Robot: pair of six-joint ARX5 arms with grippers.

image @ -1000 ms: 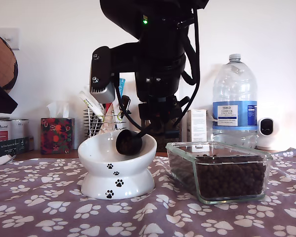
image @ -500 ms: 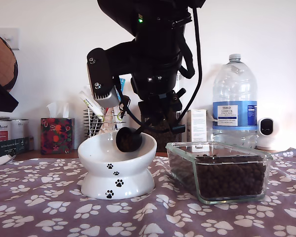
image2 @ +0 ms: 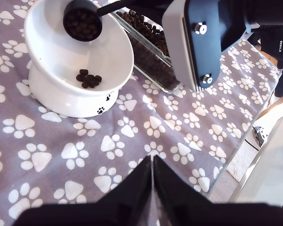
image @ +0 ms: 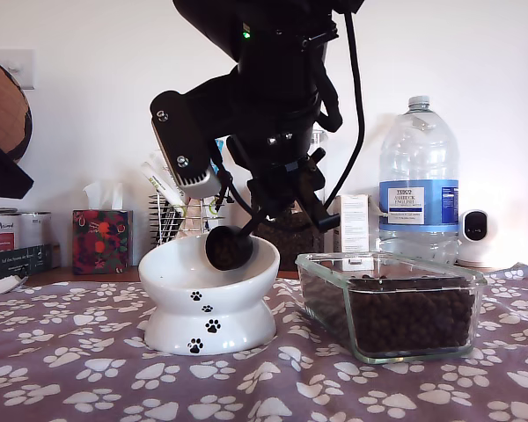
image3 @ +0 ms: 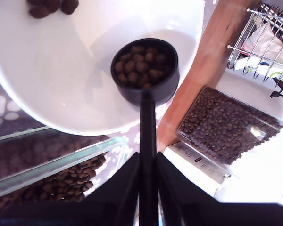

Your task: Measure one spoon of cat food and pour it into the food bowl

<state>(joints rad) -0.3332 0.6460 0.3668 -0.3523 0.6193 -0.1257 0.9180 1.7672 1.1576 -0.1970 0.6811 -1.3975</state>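
Observation:
The black spoon [image: 230, 248] [image2: 82, 21] [image3: 145, 68] hangs over the white food bowl [image: 180, 264] [image2: 52, 56] [image3: 61, 84], its cup full of brown cat food [image3: 141, 63]. My second gripper [image3: 148, 188] [image: 277, 204] is shut on the spoon's handle. A few kibbles [image2: 88, 78] lie inside the bowl. High above the paw-print cloth, my first gripper [image2: 152, 162] is shut with nothing between its fingers. It looks down on the bowl from the side.
A clear glass dish [image: 392, 303] [image2: 146, 52] of kibble stands close to the bowl at the exterior view's right. Behind are a water bottle [image: 419, 180], a white device [image: 477, 230], a wire rack [image: 178, 215] and a tissue box [image: 100, 240].
The second arm's wrist has rolled, tilting its camera block. The spoon has lifted slightly and shifted a little toward the exterior view's left, still over the bowl.

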